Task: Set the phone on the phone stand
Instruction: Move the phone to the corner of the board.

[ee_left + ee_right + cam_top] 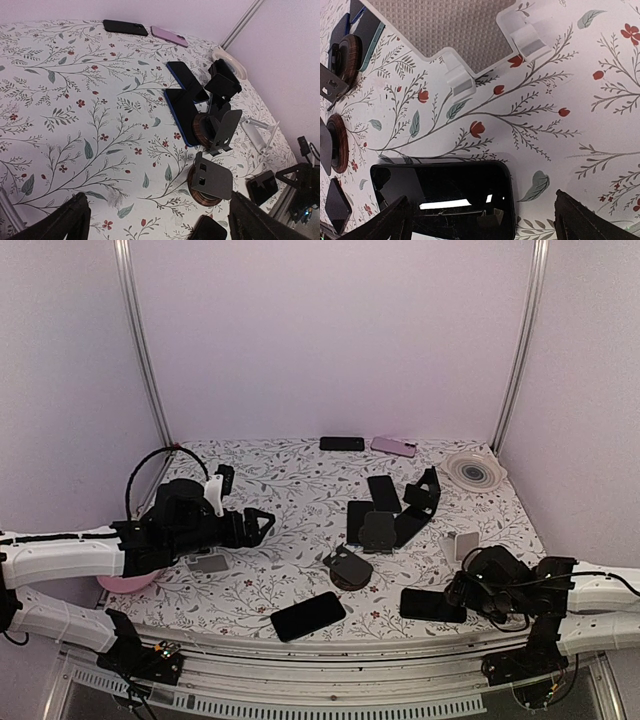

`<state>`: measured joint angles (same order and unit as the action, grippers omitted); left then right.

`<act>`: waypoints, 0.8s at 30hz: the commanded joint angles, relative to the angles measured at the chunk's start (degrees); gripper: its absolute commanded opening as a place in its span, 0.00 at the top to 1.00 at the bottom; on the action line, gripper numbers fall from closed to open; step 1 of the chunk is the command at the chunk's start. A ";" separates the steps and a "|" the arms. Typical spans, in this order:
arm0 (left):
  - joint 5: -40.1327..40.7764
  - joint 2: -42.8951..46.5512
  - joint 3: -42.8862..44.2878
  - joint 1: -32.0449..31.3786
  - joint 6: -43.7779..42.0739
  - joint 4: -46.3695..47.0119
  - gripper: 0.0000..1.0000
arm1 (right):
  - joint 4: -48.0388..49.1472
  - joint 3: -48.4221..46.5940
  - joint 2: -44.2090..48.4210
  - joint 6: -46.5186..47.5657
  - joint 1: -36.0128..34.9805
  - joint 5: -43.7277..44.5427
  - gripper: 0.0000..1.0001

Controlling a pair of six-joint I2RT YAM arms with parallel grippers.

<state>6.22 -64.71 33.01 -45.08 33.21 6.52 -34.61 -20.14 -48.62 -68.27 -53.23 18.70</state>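
Note:
A black phone (442,200) lies flat, screen up, near the table's front right (432,605). My right gripper (485,227) (458,592) hovers open over its end, one finger above the phone, one past its right end, and neither touching it. A white phone stand (455,30) (462,545) lies just beyond. A dark phone stand on a round wooden base (212,180) (347,566) sits mid-table. My left gripper (160,227) (258,525) hangs open and empty above the cloth, to that stand's left. Another black phone (308,615) lies at the front edge.
A second wood-based stand (220,127) rests on a blue-edged phone (182,112), with a black folding stand (222,82) behind. A black phone (125,27) and a pink phone (169,35) lie at the back wall. A ribbed white dish (474,470) sits back right, a pink bowl (128,583) front left.

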 commanded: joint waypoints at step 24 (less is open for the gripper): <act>0.15 1.39 -0.76 -0.87 -0.70 1.09 0.03 | 10.04 -11.04 -18.13 4.99 -12.76 1.13 0.01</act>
<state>6.22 -64.66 32.95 -45.10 33.19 6.76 -19.05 -28.01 -67.11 -71.02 -66.78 12.23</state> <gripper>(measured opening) 0.966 0.989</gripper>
